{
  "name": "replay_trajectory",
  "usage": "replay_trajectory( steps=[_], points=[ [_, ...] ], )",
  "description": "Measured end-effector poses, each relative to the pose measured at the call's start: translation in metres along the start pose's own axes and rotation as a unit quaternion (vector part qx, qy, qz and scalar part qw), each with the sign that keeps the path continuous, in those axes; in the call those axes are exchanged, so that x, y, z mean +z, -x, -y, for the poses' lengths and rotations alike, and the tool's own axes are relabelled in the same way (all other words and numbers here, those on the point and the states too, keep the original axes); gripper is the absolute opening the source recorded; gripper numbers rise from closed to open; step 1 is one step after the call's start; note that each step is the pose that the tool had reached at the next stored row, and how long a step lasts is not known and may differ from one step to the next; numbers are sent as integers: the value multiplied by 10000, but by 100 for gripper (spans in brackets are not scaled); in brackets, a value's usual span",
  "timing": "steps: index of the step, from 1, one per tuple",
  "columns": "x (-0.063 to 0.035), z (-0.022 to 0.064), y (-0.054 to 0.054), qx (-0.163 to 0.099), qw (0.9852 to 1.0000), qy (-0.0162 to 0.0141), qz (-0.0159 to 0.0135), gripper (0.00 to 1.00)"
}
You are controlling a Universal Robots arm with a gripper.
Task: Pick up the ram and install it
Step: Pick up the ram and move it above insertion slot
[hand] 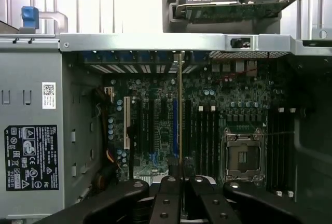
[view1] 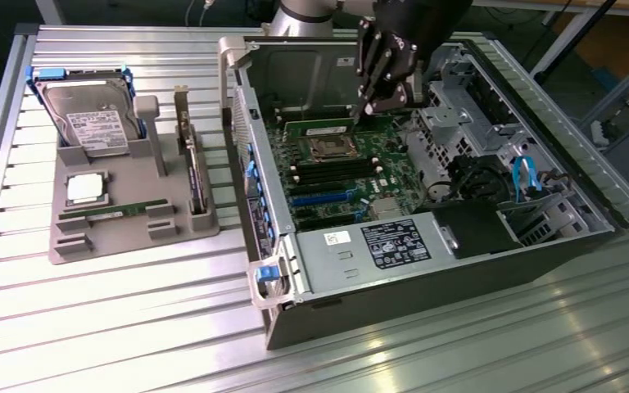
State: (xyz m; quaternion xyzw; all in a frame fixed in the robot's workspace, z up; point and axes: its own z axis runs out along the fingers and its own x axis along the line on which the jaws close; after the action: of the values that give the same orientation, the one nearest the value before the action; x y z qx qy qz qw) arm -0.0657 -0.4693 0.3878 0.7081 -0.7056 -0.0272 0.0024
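On the exterior view's left, a slatted aluminium table [view1: 128, 327] carries a grey plastic holder tray [view1: 74, 246]. At the tray's far end a silver hard drive with a white label [view1: 91, 119] leans in blue rails. Nearer lies a small square silver-topped CPU chip [view1: 85, 188]. On the tray's right side a larger green expansion card with a metal bracket [view1: 192, 176] [hand: 228, 10] stands on edge.

Right of the tray, an open black computer case [view1: 402, 303] lies on its side. A green motherboard [view1: 337, 176] [hand: 155, 110] sits inside it, with an empty square CPU socket [view1: 326, 150] [hand: 241, 156]. A silver power supply box with a dark label [view1: 386, 241] [hand: 31, 156] fills the near part of the case.

Over the far part of the motherboard hangs the black gripper [view1: 372, 110] [hand: 180, 175], its fingers drawn together and clamped on the ram [view1: 317, 129] [hand: 180, 105]. The ram is a long, narrow green circuit-board stick. It is held near one end, level, and reaches from the fingertips toward the exterior view's left. In the exterior view it shows just beyond the socket. In the wrist view it is seen edge-on as a thin line over the rows of long slots, beside a blue one. Whether it touches the board cannot be told.

Further right, blue cables [view1: 526, 176] loop in the drive bay.
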Motion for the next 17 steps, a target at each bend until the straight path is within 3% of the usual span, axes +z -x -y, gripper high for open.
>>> replay_trajectory(
  steps=[9,17],
  points=[
    [-12,288,-1,0,10000,0,0,12],
    [-21,491,-1,0,10000,0,0,12]
  ],
)
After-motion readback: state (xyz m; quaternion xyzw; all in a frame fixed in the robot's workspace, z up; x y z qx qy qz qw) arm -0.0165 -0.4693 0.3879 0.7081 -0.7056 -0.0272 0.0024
